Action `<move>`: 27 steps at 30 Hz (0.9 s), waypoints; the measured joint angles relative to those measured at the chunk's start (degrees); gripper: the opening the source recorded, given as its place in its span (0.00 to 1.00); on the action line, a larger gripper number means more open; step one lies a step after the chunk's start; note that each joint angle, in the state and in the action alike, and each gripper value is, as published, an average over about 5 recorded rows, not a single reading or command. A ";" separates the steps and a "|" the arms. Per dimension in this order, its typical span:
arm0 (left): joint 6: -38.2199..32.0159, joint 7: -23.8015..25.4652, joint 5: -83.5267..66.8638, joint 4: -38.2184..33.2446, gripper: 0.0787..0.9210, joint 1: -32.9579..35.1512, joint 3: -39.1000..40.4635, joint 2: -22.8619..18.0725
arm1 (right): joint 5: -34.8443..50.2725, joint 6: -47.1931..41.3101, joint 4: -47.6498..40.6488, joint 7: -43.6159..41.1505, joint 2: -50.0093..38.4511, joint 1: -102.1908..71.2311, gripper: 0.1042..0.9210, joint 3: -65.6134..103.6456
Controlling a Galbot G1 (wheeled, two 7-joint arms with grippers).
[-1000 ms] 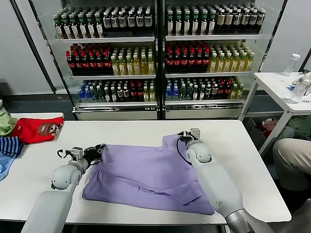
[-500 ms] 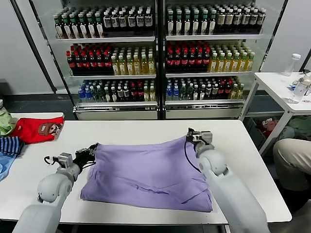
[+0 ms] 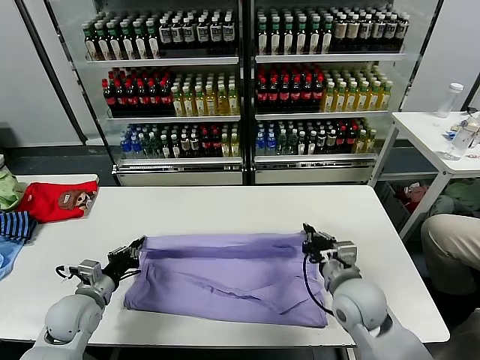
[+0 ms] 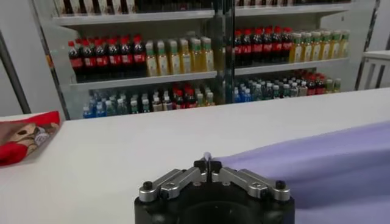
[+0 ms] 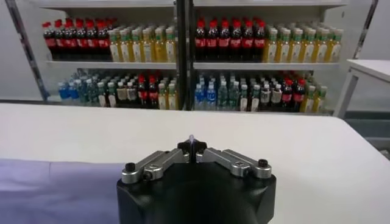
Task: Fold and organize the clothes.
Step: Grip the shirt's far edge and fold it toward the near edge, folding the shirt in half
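The clothes here are one lavender T-shirt, lying plain side up on the white table, its far edge doubled over toward the front. My left gripper is shut on the fold's left corner. My right gripper is shut on its right corner. In the left wrist view the left gripper pinches a tip of purple cloth, and the shirt runs off to one side. In the right wrist view a sliver of purple shows between the shut tips of the right gripper, with the shirt lower down.
A red garment, a striped one and a green one lie at the table's far left. Drink coolers stand behind. A side table with bottles and a seated person's knee are at the right.
Both grippers have drawn the shirt's far edge toward the table's front, laying it over the body. The raised part near the right gripper is still held up off the table.
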 measured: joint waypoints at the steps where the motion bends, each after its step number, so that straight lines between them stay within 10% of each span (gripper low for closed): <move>1: 0.14 0.13 0.28 -0.13 0.01 0.27 -0.17 0.14 | -0.05 -0.10 0.44 0.10 -0.09 -0.70 0.02 0.03; 16: 6.02 0.92 2.72 -7.48 0.42 5.79 -3.87 0.84 | -0.08 -1.32 8.51 1.17 -2.32 -11.47 0.41 3.21; 27: 11.07 -9.03 0.53 -10.93 0.80 6.98 -0.46 -2.54 | -1.46 -1.53 11.68 0.55 -1.78 -16.05 0.78 4.32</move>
